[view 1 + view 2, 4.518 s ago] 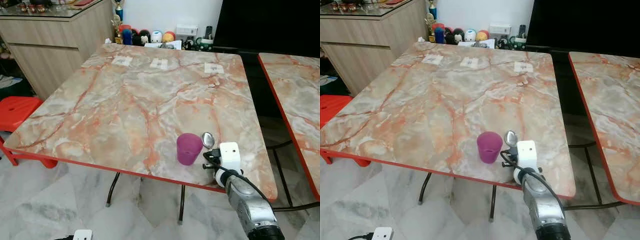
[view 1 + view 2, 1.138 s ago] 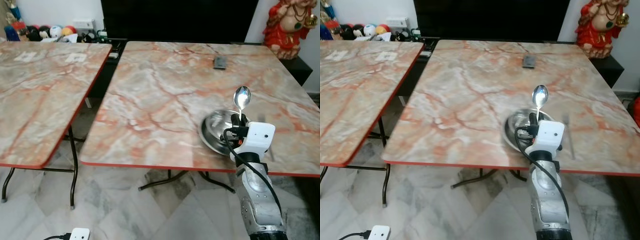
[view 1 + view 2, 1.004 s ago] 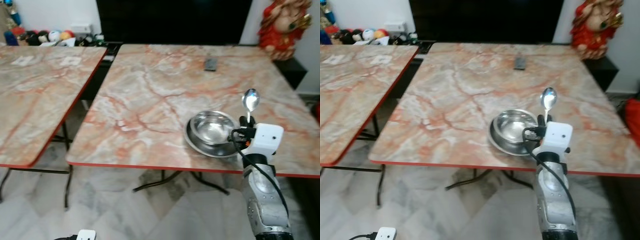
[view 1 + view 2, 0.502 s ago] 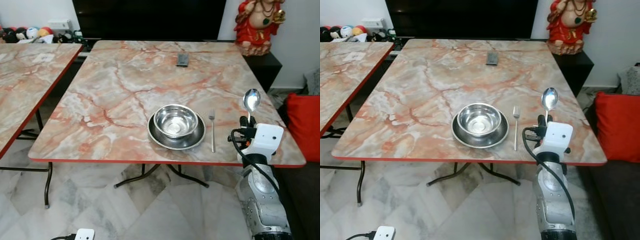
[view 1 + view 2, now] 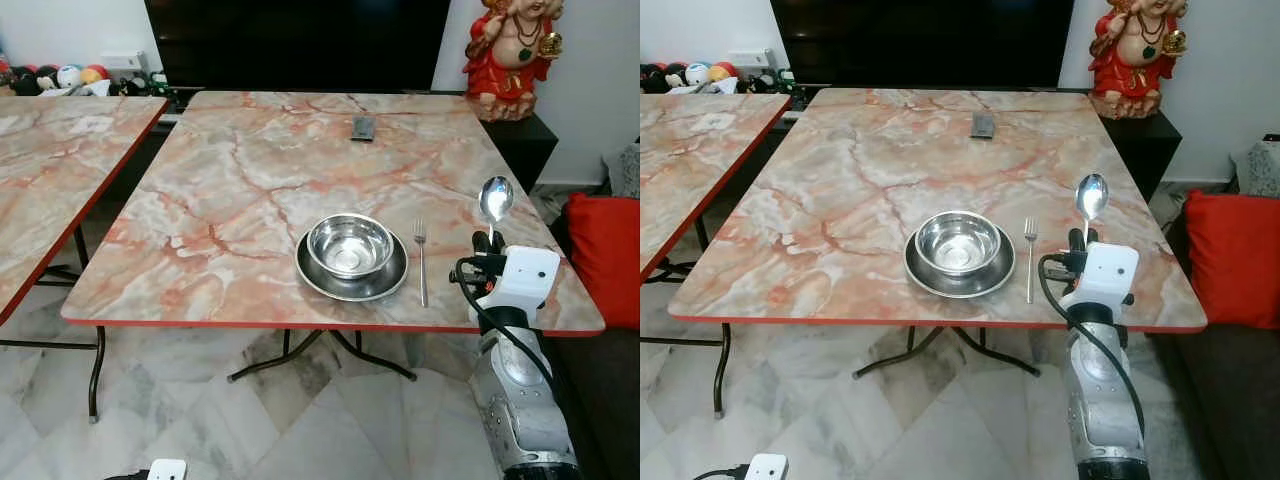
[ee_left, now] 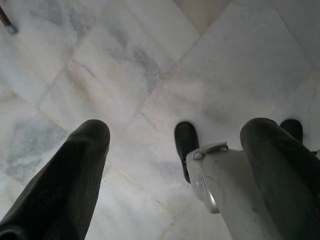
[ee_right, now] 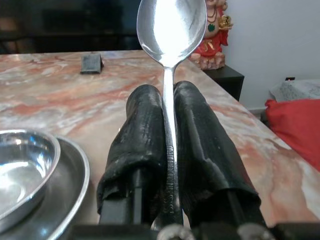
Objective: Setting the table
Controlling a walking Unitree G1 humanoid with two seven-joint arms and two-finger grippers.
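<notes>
Gripping spoon (image 7: 171, 30) upright, right end effector (image 7: 169, 107) beside fork (image 5: 421, 262).

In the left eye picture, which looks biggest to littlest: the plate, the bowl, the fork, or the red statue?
1. Red statue, cut off at the top
2. Plate
3. Bowl
4. Fork, long but thin

The statue stands farther away, so it is probably bigger than it looks.

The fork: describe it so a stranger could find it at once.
Look at the marble table in front of the black screen. Near its front edge a steel bowl sits on a plate. The fork lies flat just right of the plate, the sole pronged piece, prongs pointing away.
</notes>
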